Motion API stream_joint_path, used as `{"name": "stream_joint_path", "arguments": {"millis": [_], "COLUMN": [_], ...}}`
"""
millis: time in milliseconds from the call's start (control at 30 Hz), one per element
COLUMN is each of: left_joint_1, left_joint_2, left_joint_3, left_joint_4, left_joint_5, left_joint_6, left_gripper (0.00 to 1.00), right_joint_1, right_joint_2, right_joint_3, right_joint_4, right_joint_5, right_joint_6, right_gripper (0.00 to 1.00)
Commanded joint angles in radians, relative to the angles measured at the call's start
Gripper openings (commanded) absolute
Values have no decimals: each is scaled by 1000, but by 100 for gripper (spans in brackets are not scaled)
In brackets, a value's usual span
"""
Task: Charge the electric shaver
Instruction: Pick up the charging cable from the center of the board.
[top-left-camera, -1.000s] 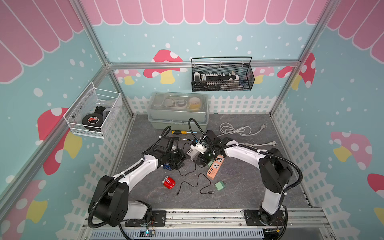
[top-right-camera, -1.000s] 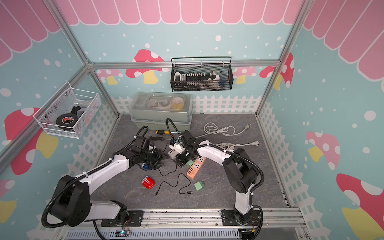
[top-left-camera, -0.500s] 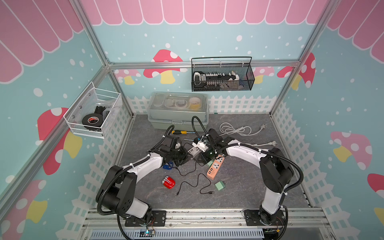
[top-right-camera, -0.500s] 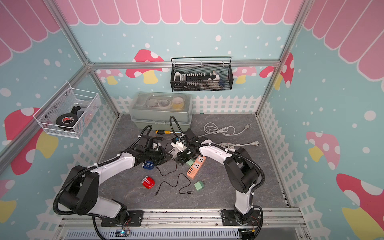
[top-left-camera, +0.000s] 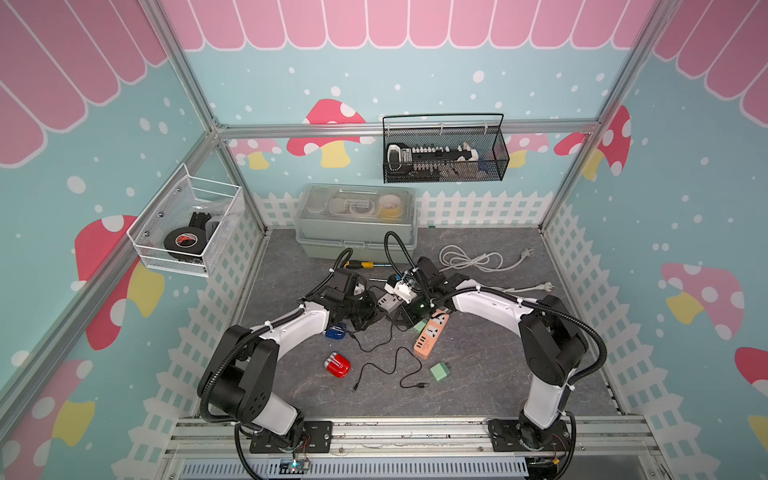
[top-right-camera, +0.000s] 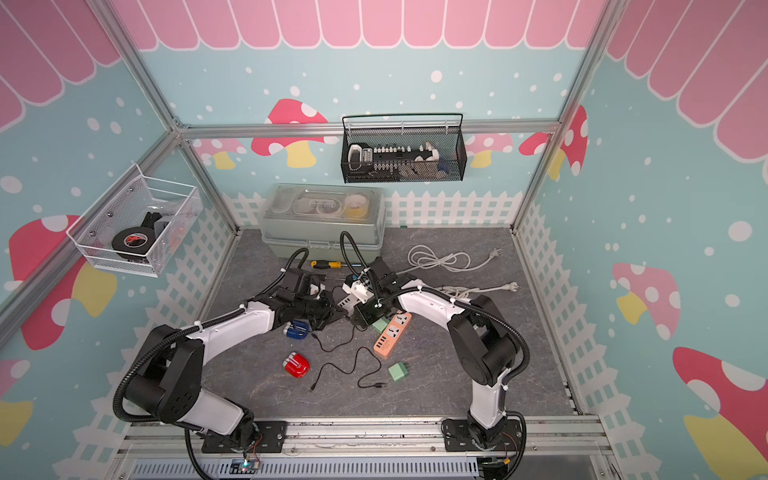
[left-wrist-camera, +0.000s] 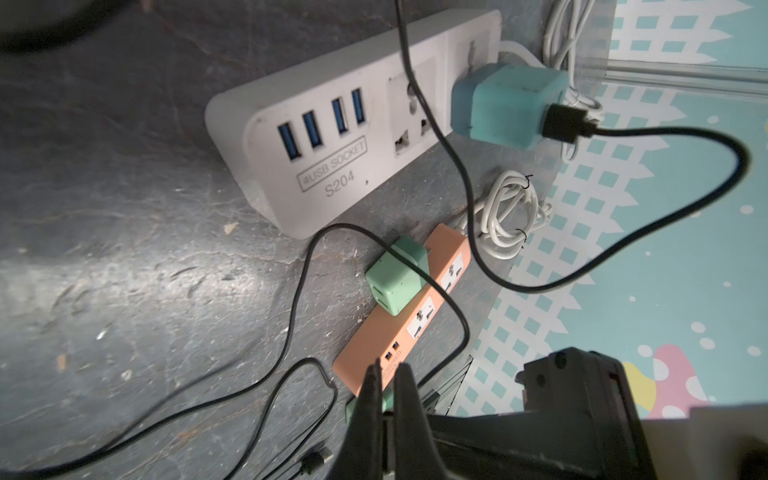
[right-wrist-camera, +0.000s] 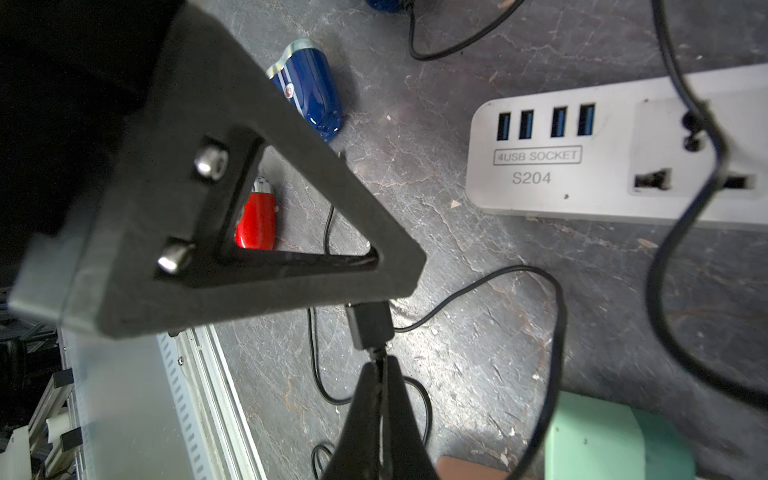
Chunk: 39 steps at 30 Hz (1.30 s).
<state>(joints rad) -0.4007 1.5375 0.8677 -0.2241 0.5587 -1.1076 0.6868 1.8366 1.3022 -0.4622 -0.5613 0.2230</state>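
Observation:
A blue shaver lies beside my left arm, and a red shaver lies nearer the front. My right gripper is shut on a black cable just behind its USB plug, held low over the floor near the white power strip with its blue USB ports. My left gripper is shut on the tip of that plug. One of its fingers covers the plug's tip in the right wrist view.
A blue adapter with a black USB lead sits in the white strip. An orange strip carries a green adapter; another green adapter lies loose. Black cable loops cross the floor. Toolbox, screwdriver and white cords are behind.
My left gripper has moved right toward the right gripper and closed from open to shut. The right gripper has kept its hold on the cable and barely moved.

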Motion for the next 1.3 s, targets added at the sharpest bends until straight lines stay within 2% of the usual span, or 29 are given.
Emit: {"name": "stream_joint_path", "arguments": {"millis": [0, 67, 133, 167, 233, 300, 500, 700, 933, 1267], "left_joint_1": [-4, -4, -4, -4, -4, -4, -39, -44, -46, -46], "left_joint_2": [6, 1, -1, 2, 14, 37, 90, 112, 126, 149], "left_joint_3": [30, 47, 93, 128, 206, 285, 407, 455, 471, 499], "left_joint_4": [-10, -50, -146, -211, -362, -499, -644, -658, -658, -658], "left_joint_5": [-10, -19, -39, -56, -92, -120, -147, -129, -120, -122], "left_joint_6": [-8, -9, -15, -17, -17, -19, -20, -37, -41, -34], "left_gripper": [0, 0, 0, 0, 0, 0, 0, 0, 0, 0], "right_joint_1": [-2, -2, 1, 4, 16, 41, 121, 146, 149, 172], "right_joint_2": [-38, -51, -89, -118, -180, -225, -246, -220, -185, -199], "right_joint_3": [-22, -32, -61, -82, -134, -162, -143, -108, -78, -108], "right_joint_4": [15, 25, 58, 81, 139, 163, 164, 167, 173, 216], "right_joint_5": [-15, 3, 56, 94, 177, 263, 432, 543, 477, 465], "right_joint_6": [4, 8, 15, 15, 4, -38, -143, -166, -156, -139], "right_gripper": [0, 3, 23, 30, 39, 44, 46, 46, 41, 45]}}
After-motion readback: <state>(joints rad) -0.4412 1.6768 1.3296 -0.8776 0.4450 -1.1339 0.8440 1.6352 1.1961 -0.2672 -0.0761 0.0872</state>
